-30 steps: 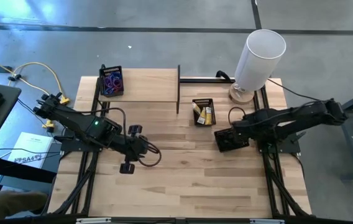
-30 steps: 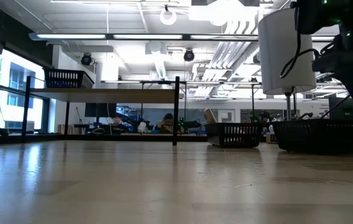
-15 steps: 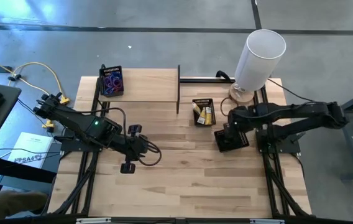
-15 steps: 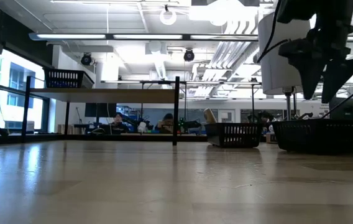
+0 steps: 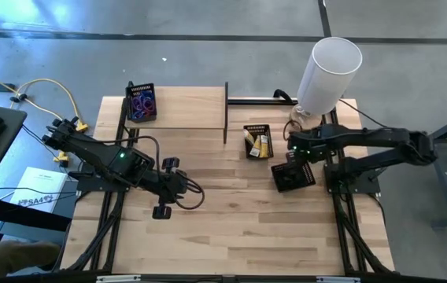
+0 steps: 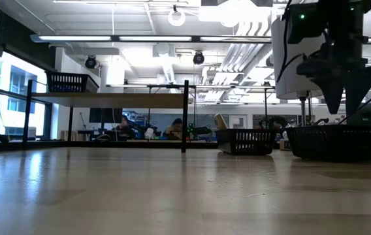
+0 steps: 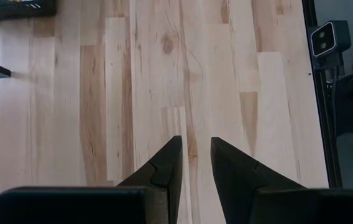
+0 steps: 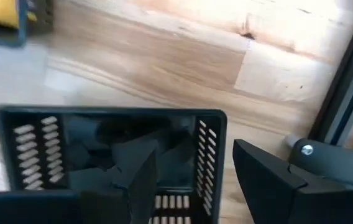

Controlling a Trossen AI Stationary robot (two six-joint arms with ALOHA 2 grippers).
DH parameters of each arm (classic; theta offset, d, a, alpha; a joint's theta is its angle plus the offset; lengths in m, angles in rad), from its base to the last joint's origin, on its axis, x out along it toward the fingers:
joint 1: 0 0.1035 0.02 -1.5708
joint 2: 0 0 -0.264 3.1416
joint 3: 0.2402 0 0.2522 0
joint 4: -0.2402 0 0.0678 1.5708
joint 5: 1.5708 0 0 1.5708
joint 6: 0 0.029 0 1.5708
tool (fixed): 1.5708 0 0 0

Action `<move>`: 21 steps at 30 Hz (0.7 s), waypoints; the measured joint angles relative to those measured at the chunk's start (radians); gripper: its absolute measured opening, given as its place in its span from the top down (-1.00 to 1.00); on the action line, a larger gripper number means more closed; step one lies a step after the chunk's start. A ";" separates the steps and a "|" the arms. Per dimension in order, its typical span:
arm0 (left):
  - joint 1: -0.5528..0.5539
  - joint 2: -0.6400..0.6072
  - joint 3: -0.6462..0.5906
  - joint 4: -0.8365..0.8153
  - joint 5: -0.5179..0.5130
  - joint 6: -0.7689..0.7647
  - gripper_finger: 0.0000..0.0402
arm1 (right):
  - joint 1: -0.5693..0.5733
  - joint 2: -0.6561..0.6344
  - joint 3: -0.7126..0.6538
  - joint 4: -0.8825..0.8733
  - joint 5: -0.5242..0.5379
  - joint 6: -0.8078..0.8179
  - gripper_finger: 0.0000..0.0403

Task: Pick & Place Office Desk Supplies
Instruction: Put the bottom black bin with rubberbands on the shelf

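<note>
The right gripper (image 5: 293,156) hangs over the black tray (image 5: 293,177) near the right edge of the surface (image 5: 231,228), its jaws standing wide apart with nothing between them; in the right wrist view one finger (image 8: 140,169) lies over the tray's inside and the other (image 8: 265,174) outside its wall. That tray (image 8: 111,152) holds small black blocks (image 8: 86,137), dark against the mesh and hard to count. Just beside it, toward the far edge, a second tray (image 5: 257,141) holds yellow packets (image 5: 262,144). A third tray (image 5: 140,102) with purple, blue and red loops (image 5: 141,101) sits on the raised shelf (image 5: 184,108) at the far left corner. A tall white cylinder (image 5: 328,72) stands at the far right corner. The left gripper (image 5: 163,211) hangs high over bare wood near the middle of the left half, its jaws parted only a little and holding nothing, as the left wrist view (image 7: 195,163) shows.
</note>
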 joint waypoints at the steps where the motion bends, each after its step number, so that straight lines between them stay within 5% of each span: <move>1: 0.000 0.000 0.000 0.000 0.000 0.000 0.60 | 0.000 0.015 0.000 -0.001 0.000 -0.017 0.03; 21: 0.000 0.000 0.000 0.000 0.001 0.000 0.60 | 0.002 0.227 0.000 -0.024 -0.035 -0.033 0.03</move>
